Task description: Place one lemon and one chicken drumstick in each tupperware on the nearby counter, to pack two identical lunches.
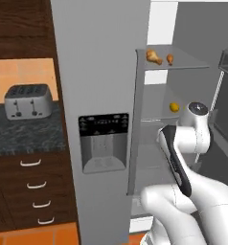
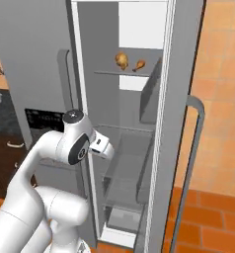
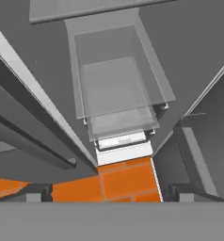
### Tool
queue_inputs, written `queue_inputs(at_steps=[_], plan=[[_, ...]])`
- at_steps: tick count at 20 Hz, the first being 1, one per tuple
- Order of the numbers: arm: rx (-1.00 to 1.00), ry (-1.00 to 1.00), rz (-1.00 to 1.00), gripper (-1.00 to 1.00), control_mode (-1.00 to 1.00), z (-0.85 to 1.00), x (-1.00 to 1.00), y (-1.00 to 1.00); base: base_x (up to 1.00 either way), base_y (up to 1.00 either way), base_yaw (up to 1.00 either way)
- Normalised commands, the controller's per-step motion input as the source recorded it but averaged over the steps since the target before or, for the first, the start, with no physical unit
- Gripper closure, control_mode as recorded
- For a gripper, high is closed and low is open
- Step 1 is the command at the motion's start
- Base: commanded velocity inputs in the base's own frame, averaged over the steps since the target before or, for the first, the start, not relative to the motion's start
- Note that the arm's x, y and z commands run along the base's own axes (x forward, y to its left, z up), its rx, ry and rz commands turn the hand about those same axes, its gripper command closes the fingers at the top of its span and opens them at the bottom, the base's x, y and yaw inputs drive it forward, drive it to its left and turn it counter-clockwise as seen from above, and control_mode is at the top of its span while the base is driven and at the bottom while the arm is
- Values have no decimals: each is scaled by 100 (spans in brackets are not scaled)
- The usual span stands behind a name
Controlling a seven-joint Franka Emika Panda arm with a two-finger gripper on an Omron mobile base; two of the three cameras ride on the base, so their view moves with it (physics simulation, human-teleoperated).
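Retrieval from the open fridge is the step in hand; nothing is packed yet as far as these views show. 2 chicken drumsticks lie side by side on the upper glass shelf, the larger one to the left in both base views. 1 lemon sits on the shelf below, close to the arm's elbow in the left base view. The claw points down along the lower fridge drawers toward the orange floor tiles, its tips well apart and holding nothing. Next move, by judgement: raise and re-aim the claw toward the lemon or a drumstick, then close on it. Beside the fridge, a toaster stands on the black countertop.
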Motion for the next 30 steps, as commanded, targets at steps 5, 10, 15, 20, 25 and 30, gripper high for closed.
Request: queue_inputs(at_steps=[5,10,15,20,25,30], plan=[[0,0,0,-100,100,0,0,0,65,-33,2],[1,2,0,-100,-100,4,32,-10,47,0,0],[0,9,-5,-100,-100,42,61,-80,0,0,0],[0,15,-4,-100,-100,86,89,-34,0,0,0],[0,7,5,-100,-100,-19,70,-35,0,0,0],[-1,-2,5,-100,-100,-77,40,-49,0,0,0]])
